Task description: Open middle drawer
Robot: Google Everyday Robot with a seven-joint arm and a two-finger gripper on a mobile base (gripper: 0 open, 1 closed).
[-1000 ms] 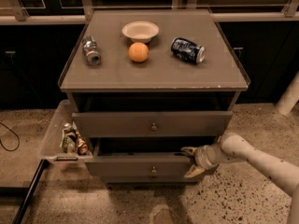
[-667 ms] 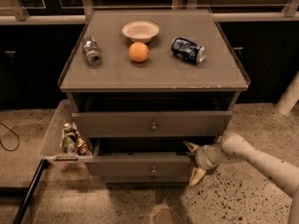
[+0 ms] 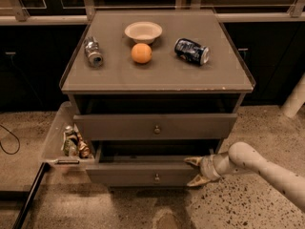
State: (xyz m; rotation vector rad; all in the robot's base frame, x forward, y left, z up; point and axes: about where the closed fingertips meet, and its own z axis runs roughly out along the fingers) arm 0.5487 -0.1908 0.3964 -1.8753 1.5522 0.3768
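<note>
— Middle drawer (image 3: 138, 174): where is it sitting?
— It is standing pulled partway out, low on the cabinet (image 3: 157, 75), right under the wider drawer front (image 3: 200, 126), which is jutting out too. Its small round knob (image 3: 157, 177) is facing forward.
— What is hanging on the left?
— A clear side bin (image 3: 53, 128) is clinging to the cabinet's left flank, holding a few small items (image 3: 74, 144) I cannot name.
— And on top?
— A silver can (image 3: 93, 52) is lying on its side at the left. A pale bowl (image 3: 143, 31) is sitting mid-top with an orange (image 3: 141, 53) just in front. A dark blue can (image 3: 191, 51) is lying at the right.
— The gripper?
— The gripper (image 3: 191, 171) is hovering at the drawer's right end, its arm (image 3: 267, 168) reaching in from the right. Its fingers are closing, about half open, one by the front's top edge, one by its lower corner, clasping nothing; I cannot tell whether they are touching the wood.
</note>
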